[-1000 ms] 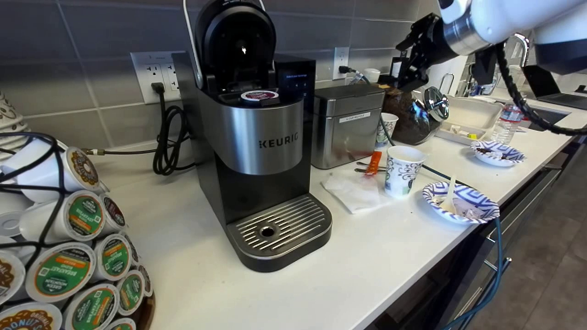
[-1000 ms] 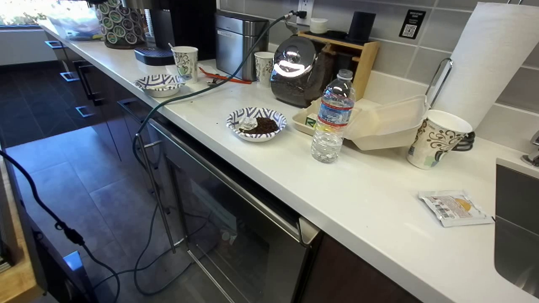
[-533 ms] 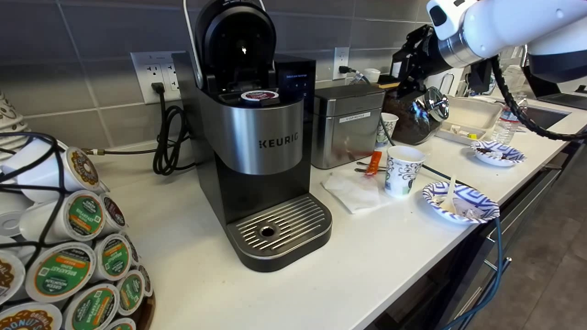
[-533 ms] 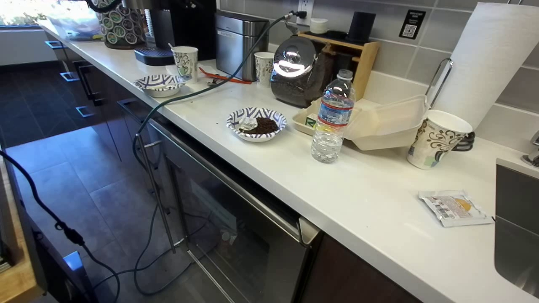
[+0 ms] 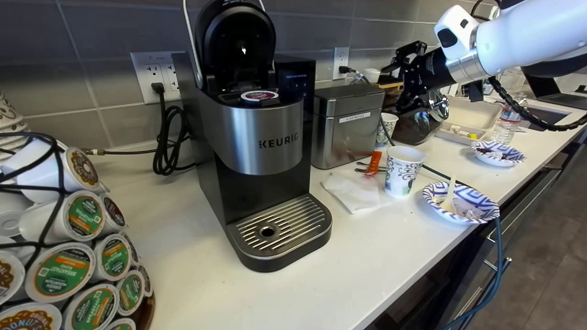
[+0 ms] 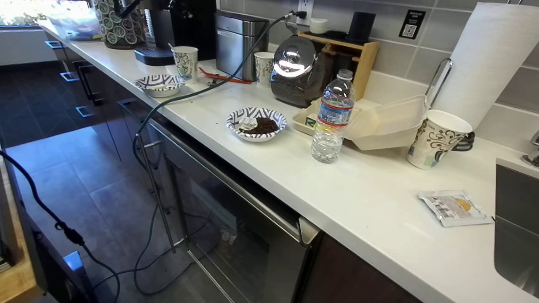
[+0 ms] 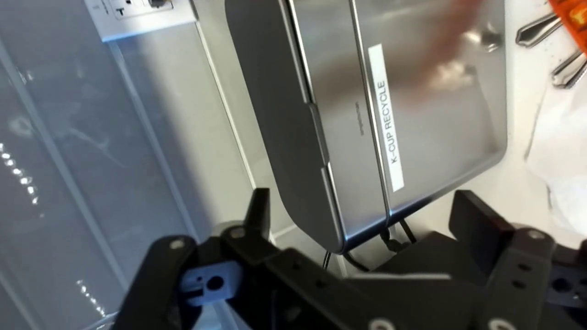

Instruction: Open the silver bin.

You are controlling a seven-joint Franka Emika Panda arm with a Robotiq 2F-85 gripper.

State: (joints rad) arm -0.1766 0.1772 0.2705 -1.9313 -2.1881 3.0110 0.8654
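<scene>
The silver bin (image 5: 348, 137) is a boxy brushed-steel container with a dark top and a white label. It stands on the counter beside the coffee machine, and its lid is down. It also shows in an exterior view (image 6: 236, 46) and fills the middle of the wrist view (image 7: 435, 119), label reading K-CUP RECYCLE. My gripper (image 5: 393, 88) is open and empty, in the air at about lid height, on the bin's side away from the coffee machine. In the wrist view my fingers (image 7: 362, 206) are spread on both sides of the bin's near corner, apart from it.
The Keurig coffee machine (image 5: 257, 137) stands right against the bin's other side. A paper cup (image 5: 404, 172), an orange-handled utensil (image 5: 374, 163) and a napkin (image 5: 353, 190) lie in front. A glass coffee jar (image 6: 294, 71) and a cable (image 6: 236, 69) are beside the bin.
My gripper has come down and turned, so that both fingers now show spread toward the bin. The bin and the counter items have not moved.
</scene>
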